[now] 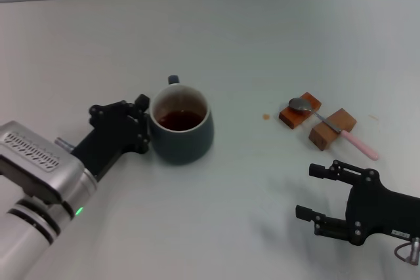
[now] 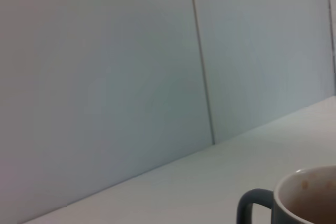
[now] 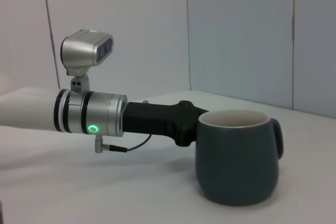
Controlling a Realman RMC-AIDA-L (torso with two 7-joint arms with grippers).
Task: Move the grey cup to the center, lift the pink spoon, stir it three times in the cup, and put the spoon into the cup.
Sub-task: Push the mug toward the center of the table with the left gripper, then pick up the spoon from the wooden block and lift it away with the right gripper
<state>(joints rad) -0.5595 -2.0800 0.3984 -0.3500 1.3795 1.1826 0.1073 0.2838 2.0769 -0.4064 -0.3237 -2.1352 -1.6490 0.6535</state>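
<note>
Beside grey cup (image 1: pixel 182 127): left gripper (image 1: pixel 146 122)

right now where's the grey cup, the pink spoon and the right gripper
grey cup (image 1: pixel 186 141), head view, on its dark outer wall below the rim
pink spoon (image 1: pixel 358 142), head view, on the pink handle past the wooden block
right gripper (image 1: pixel 316 191), head view, midway between its two open fingertips

Grey cup (image 2: pixel 294 200) cropped by frame edge in left wrist view, only rim + handle seen, left gripper (image 1: pixel 143 126) jaws hidden behind cup wall, right gripper (image 1: pixel 328 195) arm out of view
</note>
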